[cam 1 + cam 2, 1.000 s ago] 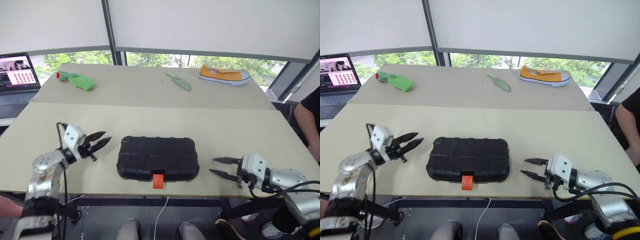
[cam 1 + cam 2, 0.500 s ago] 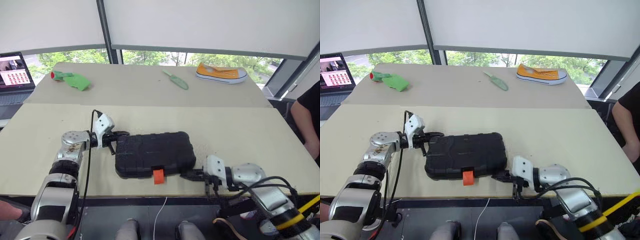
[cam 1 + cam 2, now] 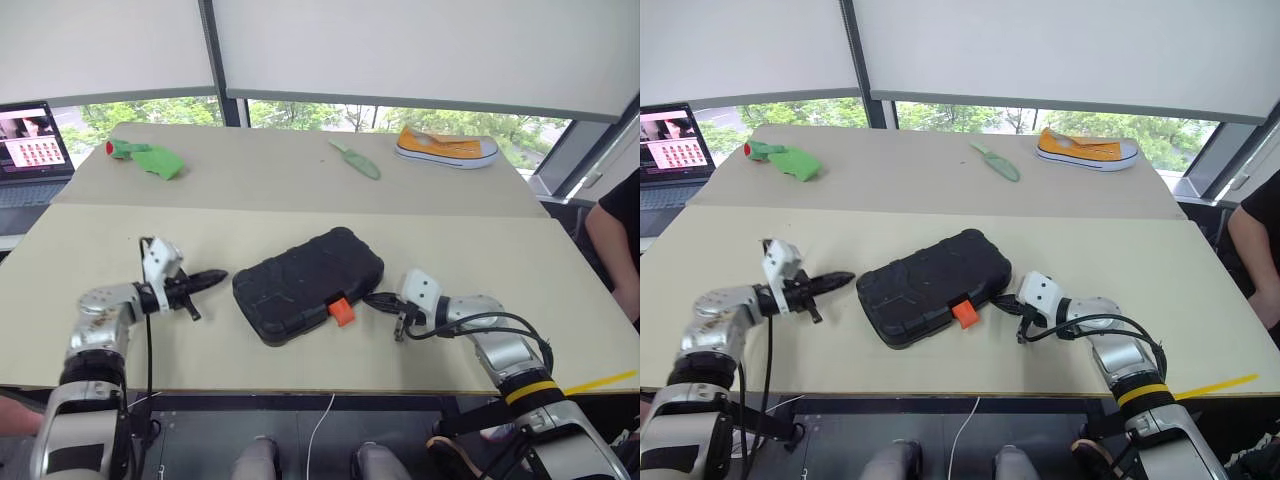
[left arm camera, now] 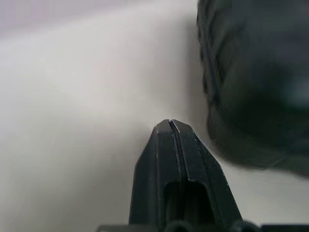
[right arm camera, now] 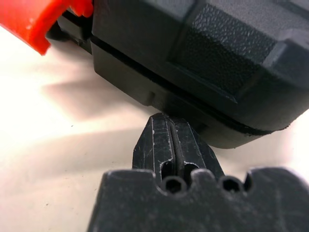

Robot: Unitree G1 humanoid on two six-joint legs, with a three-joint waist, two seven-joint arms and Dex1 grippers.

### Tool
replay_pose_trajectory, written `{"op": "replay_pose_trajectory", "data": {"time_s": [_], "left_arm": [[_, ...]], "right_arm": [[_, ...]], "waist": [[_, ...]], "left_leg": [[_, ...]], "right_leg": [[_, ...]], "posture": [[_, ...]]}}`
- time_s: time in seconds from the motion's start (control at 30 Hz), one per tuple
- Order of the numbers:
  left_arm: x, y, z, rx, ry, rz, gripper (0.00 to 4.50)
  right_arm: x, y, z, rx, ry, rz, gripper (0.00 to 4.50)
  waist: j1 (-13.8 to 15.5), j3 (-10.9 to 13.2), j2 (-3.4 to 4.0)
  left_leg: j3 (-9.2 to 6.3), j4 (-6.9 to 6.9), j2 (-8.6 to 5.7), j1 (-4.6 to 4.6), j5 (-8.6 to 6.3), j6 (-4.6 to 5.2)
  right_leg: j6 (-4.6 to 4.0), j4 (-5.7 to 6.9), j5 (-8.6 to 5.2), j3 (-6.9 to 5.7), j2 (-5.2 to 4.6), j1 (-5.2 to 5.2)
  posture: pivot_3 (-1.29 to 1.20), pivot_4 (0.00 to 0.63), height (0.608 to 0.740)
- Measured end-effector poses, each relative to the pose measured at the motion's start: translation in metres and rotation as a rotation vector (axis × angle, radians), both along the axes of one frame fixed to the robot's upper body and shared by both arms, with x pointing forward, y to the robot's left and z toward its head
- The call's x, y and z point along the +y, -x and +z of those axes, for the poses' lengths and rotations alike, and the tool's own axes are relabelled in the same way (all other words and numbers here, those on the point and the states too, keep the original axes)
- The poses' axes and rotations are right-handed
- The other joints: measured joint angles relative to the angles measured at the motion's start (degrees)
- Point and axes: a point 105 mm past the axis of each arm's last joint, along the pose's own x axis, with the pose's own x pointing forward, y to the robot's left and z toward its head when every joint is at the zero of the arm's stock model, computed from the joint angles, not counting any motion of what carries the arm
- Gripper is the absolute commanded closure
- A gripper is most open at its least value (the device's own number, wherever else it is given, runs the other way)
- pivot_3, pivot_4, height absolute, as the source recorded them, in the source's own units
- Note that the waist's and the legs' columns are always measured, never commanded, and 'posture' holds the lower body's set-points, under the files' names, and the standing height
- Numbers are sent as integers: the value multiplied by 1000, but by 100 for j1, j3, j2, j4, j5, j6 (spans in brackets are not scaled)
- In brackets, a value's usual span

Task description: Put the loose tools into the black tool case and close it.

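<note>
1. The case [image 3: 308, 284] lies shut on the near table [image 3: 500, 250], its long axis running diagonally, far-right corner away, orange latch [image 3: 342, 310] toward the near right.
2. It is black moulded plastic, pebbled and ribbed, with rounded corners.
3. Left gripper [image 3: 222, 274]: fingers pressed together, just beside the case's left end.
4. Right gripper [image 3: 372, 298]: fingers pressed together, tips at the case's edge beside the latch.
</note>
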Motion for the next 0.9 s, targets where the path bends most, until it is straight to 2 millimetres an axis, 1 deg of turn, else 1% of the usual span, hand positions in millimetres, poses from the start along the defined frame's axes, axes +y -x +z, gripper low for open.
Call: {"op": "replay_pose_trajectory", "data": {"time_s": [0.03, 0.07, 0.1, 0.13, 0.17, 0.2, 0.23, 0.27, 0.3, 0.33, 0.4, 0.43, 0.5, 0.53, 0.6, 0.67, 0.8, 0.9], "left_arm": [[-7, 3, 13, -28, -3, -33, 4500], [-18, 6, 24, -46, -8, -80, 4500], [-28, 9, 30, -56, -13, -122, 4500], [-41, 12, 31, -52, -20, -161, 4500], [-58, 15, 30, -47, -25, -210, 4500], [-82, 18, 24, -32, -26, -274, 4500], [-96, 19, 19, -22, -22, -306, 4500], [-113, 20, 9, -5, -32, -337, 4500], [-125, 20, -2, 13, -58, -352, 4500], [-132, 19, -9, 9, -87, -353, 4500], [-138, 15, -11, -24, -145, -346, 4500], [-144, 13, -17, -27, -193, -342, 4500], [-150, 12, -22, -29, -225, -335, 4500], [-150, 11, -24, -30, -237, -328, 4500], [-150, 11, -28, -15, -233, -305, 4500], [-151, 11, -29, -15, -228, -296, 4500], [-147, 12, -32, -4, -231, -286, 4500], [-147, 12, -33, -1, -231, -285, 4500]], "right_arm": [[-2, 4, 0, 5, -13, 7, 4478], [-4, 9, 2, 10, -44, 13, 4478], [-4, 13, 3, 14, -66, 23, 4478], [-4, 18, 5, 16, -93, 34, 4478], [-4, 24, 9, 13, -133, 41, 4478], [-2, 30, 14, 19, -171, 54, 4478], [1, 33, 17, 19, -189, 66, 4478], [5, 37, 23, 16, -209, 82, 4478], [8, 40, 27, 14, -226, 97, 4478], [11, 43, 30, 13, -235, 105, 4478], [13, 44, 32, 24, -241, 108, 4478], [16, 45, 31, 37, -237, 115, 4478], [25, 46, 26, 56, -229, 135, 4478], [31, 47, 23, 64, -223, 146, 4478], [38, 40, 17, 72, -198, 137, 4478], [40, 34, 12, 82, -183, 118, 4478], [42, 27, -6, 124, -155, 95, 4478], [46, 25, -14, 142, -142, 92, 4478]], "waist": [[19, 0, 0], [40, 0, 0], [53, -1, 1], [54, -2, 3], [75, -2, 6], [82, -3, 7], [74, -3, 7], [69, -3, 7], [39, -3, 7], [3, -3, 7], [-32, -6, 11], [-46, -22, 37], [-52, -39, 60], [-53, -42, 65], [-59, -45, 68], [-54, -52, 70], [-61, -101, 77], [-68, -120, 88]], "left_leg": [[2, 0, -4, 2, 0, 0], [2, 1, -5, 2, 0, 0], [2, 1, -6, 8, 0, 0], [4, 2, -5, 12, 0, 0], [2, 2, -7, 11, 0, 0], [2, 6, -7, 17, 0, 0], [2, 8, -6, 17, 0, 0], [2, 11, -4, 16, 0, 0], [2, 12, -2, 20, 0, 0], [0, 11, 1, 23, 0, 1], [-5, 8, 4, 34, 0, 0], [-6, 6, 3, 39, 0, 0], [-5, 4, 2, 70, 0, 0], [-4, -1, 1, 89, 0, 0], [-2, -3, -1, 120, -1, -1], [-1, -5, -3, 121, -1, -1], [1, -21, -3, 127, -1, -1], [2, -27, -3, 128, -1, -1]], "right_leg": [[2, -2, -1, 1, -5, 2], [2, -3, 0, 0, -5, 4], [3, -3, -1, 2, -5, 11], [3, -3, 0, 4, -4, 13], [5, -2, -1, 4, -4, 16], [5, -2, -1, 4, -2, 20], [4, -1, -1, 7, 0, 19], [4, -1, 1, 11, 4, 17], [3, 2, 2, 16, 9, 17], [1, 1, 3, 20, 17, 15], [-2, 2, 3, 21, 24, 21], [-3, 1, 3, 23, 24, 26], [0, -2, -1, 23, 23, 59], [17, -5, -14, 22, 20, 76], [32, -7, -27, 22, 14, 102], [31, -7, -29, 21, 9, 102], [24, -7, -31, 23, 9, 101], [23, -7, -34, 23, 10, 99]], "posture": [[0, 150, 740], [0, 150, 740], [0, 150, 740], [0, 150, 740], [0, 150, 740], [0, 150, 740], [0, 150, 740], [0, 150, 740], [0, 150, 740], [0, 150, 740], [0, 150, 740], [0, 150, 740], [0, 150, 740], [0, 150, 740], [0, 150, 740], [0, 150, 740], [0, 150, 740], [0, 150, 740]]}}
